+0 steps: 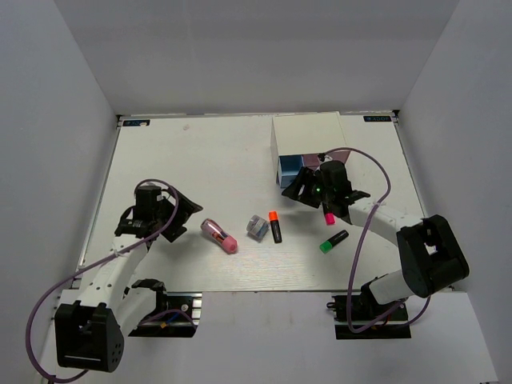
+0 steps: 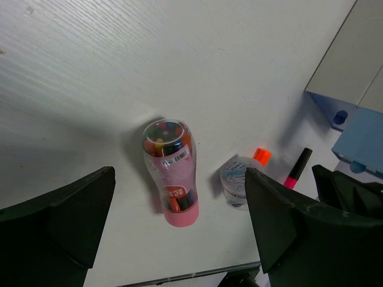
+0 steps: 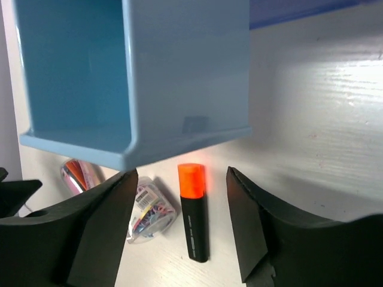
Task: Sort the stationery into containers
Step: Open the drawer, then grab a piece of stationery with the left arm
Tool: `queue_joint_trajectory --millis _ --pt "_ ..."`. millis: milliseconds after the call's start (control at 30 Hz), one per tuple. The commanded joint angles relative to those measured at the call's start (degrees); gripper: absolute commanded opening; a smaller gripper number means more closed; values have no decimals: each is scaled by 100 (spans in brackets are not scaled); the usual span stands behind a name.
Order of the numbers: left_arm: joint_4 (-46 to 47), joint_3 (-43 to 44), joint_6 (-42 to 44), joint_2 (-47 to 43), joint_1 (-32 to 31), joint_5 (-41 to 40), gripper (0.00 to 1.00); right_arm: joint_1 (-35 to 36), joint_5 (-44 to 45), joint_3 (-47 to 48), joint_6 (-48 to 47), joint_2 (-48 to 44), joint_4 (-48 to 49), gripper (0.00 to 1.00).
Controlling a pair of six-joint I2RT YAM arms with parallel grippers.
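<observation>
With the left jaws wide open over the pink pen tube [image 2: 170, 173], lying toward the near edge of the surface [image 1: 200, 160], lower them around its middle and squeeze softly; the right jaws, open and empty, sit by the blue drawer [image 3: 179, 72].

Middle: pink cylinder [image 1: 218, 234], grey-blue box [image 1: 257, 226], orange highlighter [image 1: 275, 227] — lay in a row;
Right: pink highlighter [image 1: 330, 217], green highlighter [image 1: 334, 241] — lay close together

You are looking at a clear, pink-based tube of coloured pieces [image 2: 170, 173] lying on its side. A small clear tub of clips [image 3: 149, 209] is sitting beside an orange-capped black highlighter [image 3: 192, 212]. Pink-capped [image 1: 329, 216] and green-capped [image 1: 334, 242] highlighters are sitting nearer the white drawer box [image 1: 308, 136], whose blue drawer [image 3: 179, 78] is standing open.
</observation>
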Motion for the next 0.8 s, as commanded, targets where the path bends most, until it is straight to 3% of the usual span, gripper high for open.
queue_joint_trajectory --millis 0,233,400,433,467,533,667,700,767 --pt "134 336 391 47 -24 457 100 0 -351 -71 -131 -259 60 68" --pt "987 1056 1517 758 -138 1355 100 52 -1195 -423 -798 -559 368 68" --pt "1199 1750 1992 1487 -559 1662 94 35 -1915 -598 -1816 -883 535 56" --pt "1199 1856 2167 1601 -639 1663 92 35 -1969 -624 -1931 -919 526 46" --pt "1147 2083 2282 1846 -718 1715 88 26 -2040 -633 -2176 -954 518 32" --pt "1024 2304 2562 2094 -998 1716 72 17 -2374 -669 -2582 -1112 474 0" --pt "619 2893 2915 2656 -1596 1496 52 0 -2340 -774 -3424 -1577 105 0" --pt "567 2946 2916 2736 -1737 1418 42 0 -2261 -878 -3514 -1666 9 0" --pt "496 3078 3047 2947 -2106 1242 33 -44 -1553 -923 -3549 -2000 -114 0"
